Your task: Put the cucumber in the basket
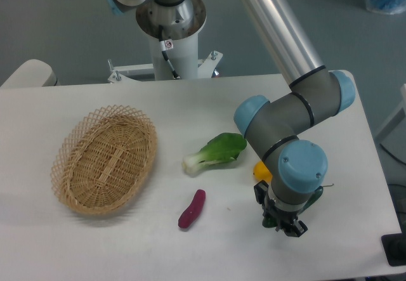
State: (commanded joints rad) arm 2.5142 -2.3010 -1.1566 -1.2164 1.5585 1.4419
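Observation:
The tan woven wicker basket (104,160) lies empty on the left of the white table. My gripper (283,222) points straight down at the table near the front right, far from the basket. A sliver of dark green (316,197) shows at the right side of my wrist; it looks like the cucumber, mostly hidden under the wrist and gripper. The dark fingers hang well above the table surface, and I cannot tell whether they are open or closed on anything.
A leafy light-green bok choy (216,152) with a white stem lies mid-table. A purple stubby vegetable (191,209) lies in front of it. A yellow object (261,170) peeks out behind my arm. The table's front edge is close below the gripper.

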